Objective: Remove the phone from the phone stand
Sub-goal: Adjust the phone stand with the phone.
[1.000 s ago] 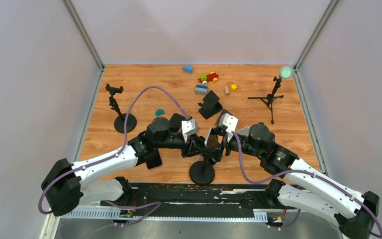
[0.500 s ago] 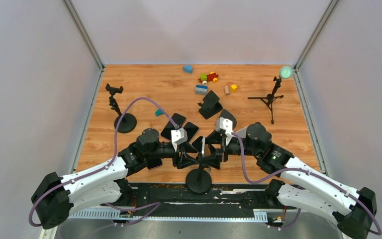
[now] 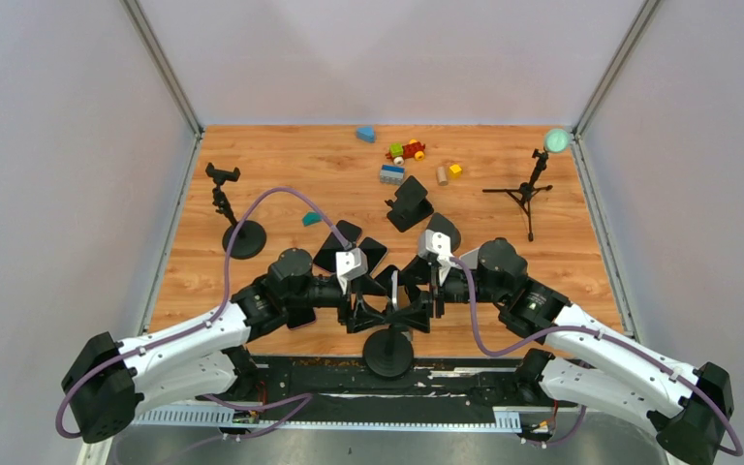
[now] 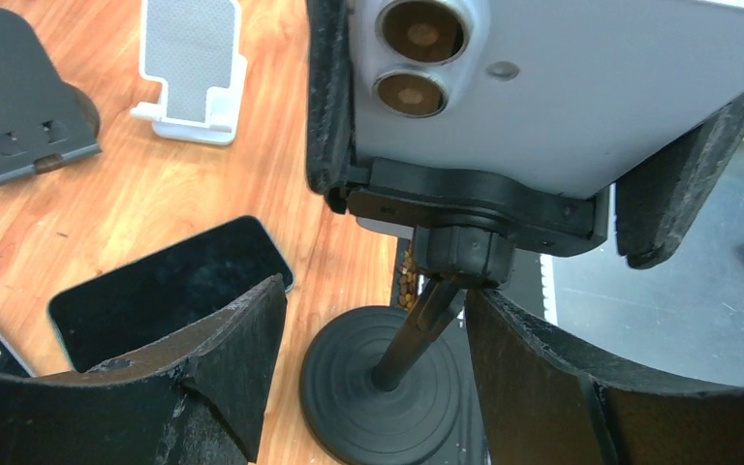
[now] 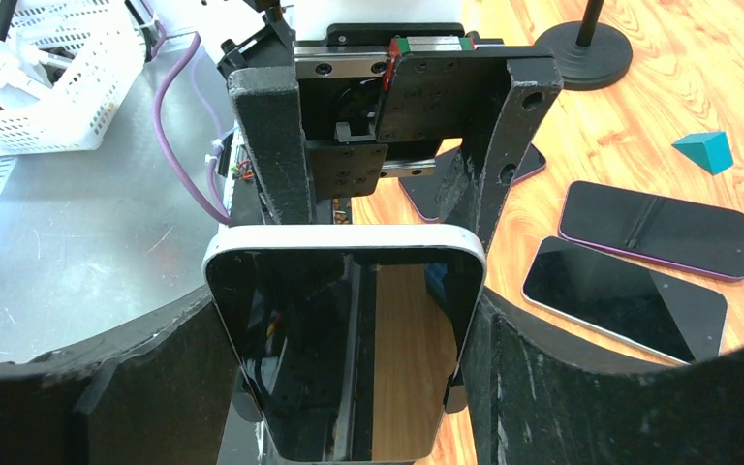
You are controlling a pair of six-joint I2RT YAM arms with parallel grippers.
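Observation:
The white phone (image 3: pixel 394 289) stands on edge in the clamp of the black phone stand (image 3: pixel 388 352) at the table's near edge. In the right wrist view its dark screen (image 5: pixel 344 339) faces me, and my right gripper (image 5: pixel 344 320) is shut on its two side edges. The left wrist view shows the phone's white back (image 4: pixel 562 87) with two lenses, held in the stand's clamp (image 4: pixel 465 199). My left gripper (image 4: pixel 373 320) is open below the clamp, its fingers either side of the stand's pole (image 4: pixel 412 334). In the top view the left gripper (image 3: pixel 366 312) and right gripper (image 3: pixel 424 308) flank the phone.
Loose phones lie on the wood left of the stand (image 4: pixel 170 295) and behind it (image 5: pixel 654 228). A white stand (image 4: pixel 194 63) and a dark stand (image 4: pixel 24 97) sit further back. Another round-base stand (image 3: pixel 237 232), a tripod (image 3: pixel 528 194) and toy blocks (image 3: pixel 402 155) are farther off.
Over the last second both arms drew back toward the near edge with the stand and phone between them. In the last half second hardly anything moved.

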